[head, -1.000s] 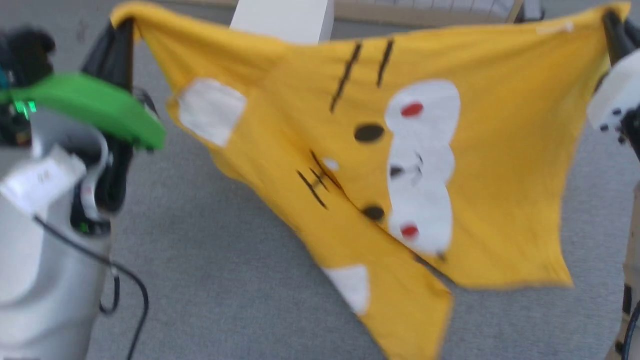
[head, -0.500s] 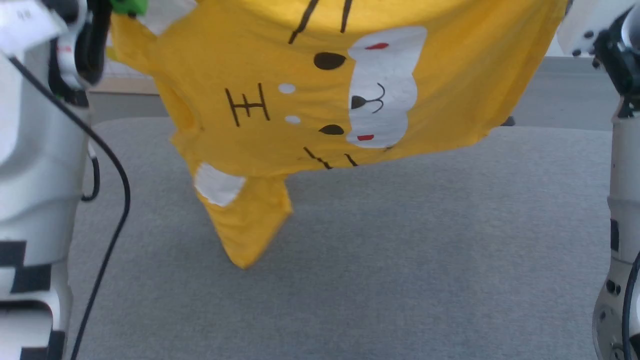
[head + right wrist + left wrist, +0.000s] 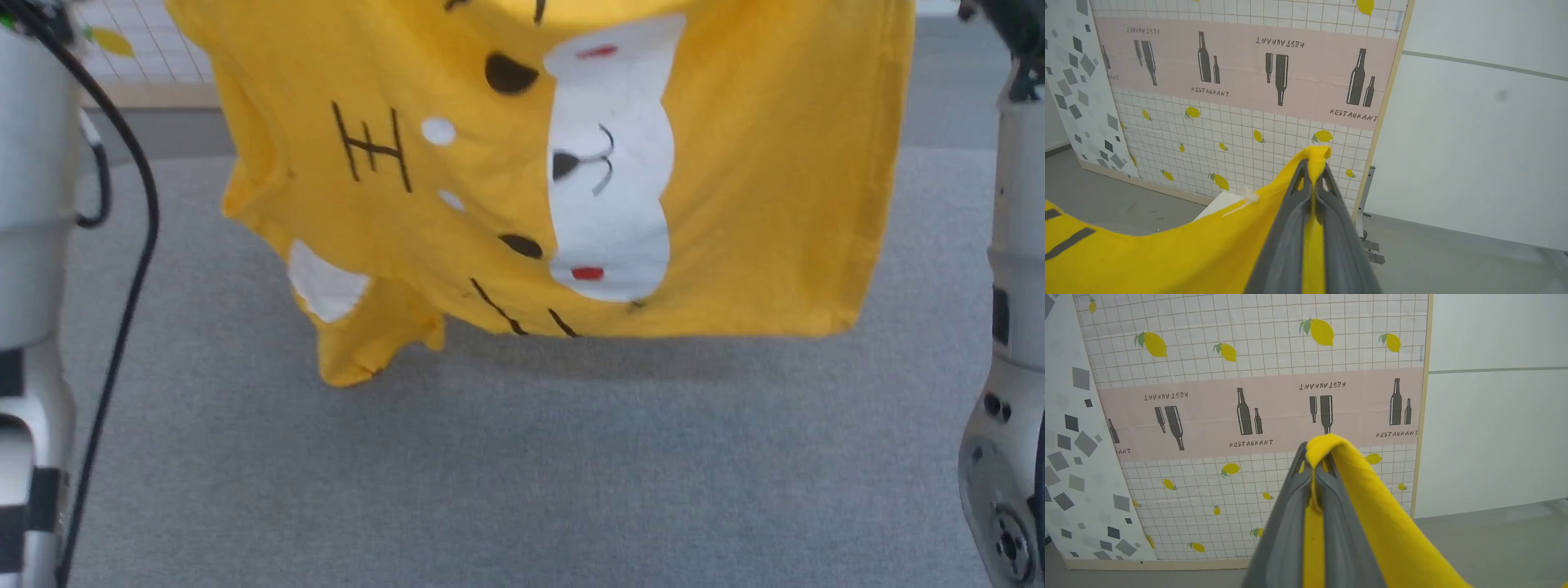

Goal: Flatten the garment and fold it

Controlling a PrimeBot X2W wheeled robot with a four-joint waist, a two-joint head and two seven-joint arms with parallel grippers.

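**Yellow cat-face garment [image 3: 759, 180] hangs spread between two raised grippers, above the grey tabletop [image 3: 522, 457]**

The shirt's top edge runs side to side, the printed face turned sideways; one sleeve [image 3: 359, 343] droops at the robot's left, and the lower edge seems to clear the tabletop, casting a shadow there; the left gripper [image 3: 1313, 465] is clamped on a pinched fold of yellow cloth, the right gripper [image 3: 1313, 167] likewise; the cloth falls away below both, sharing its weight evenly; laying it flat likely means lowering both arms together, keeping the edge taut.
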